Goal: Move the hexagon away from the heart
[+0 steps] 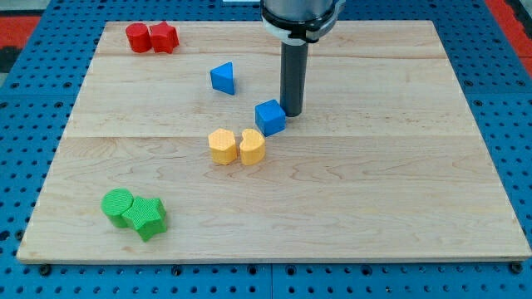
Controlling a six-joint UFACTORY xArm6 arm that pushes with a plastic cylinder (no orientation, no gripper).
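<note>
Near the middle of the wooden worktop (399,208) the yellow hexagon (222,146) sits touching the yellow heart (253,146), the hexagon on the heart's side toward the view's left. My tip (293,113) stands above and to the view's right of the heart, just beside the blue cube (270,117), which lies between the tip and the heart; whether tip and cube touch I cannot tell. There are no jaws on this arm, only the bare rod, so nothing is held. The hexagon looks like a small, light, rigid block that should slide easily on the smooth wood and may spin if pushed off-centre. The best contact is probably a flat face on its upper or lower side, away from the seam it shares with the heart, so the heart stays put. Farther from the heart are a blue triangle (223,78), two red blocks (152,37) and two green blocks (135,213).
</note>
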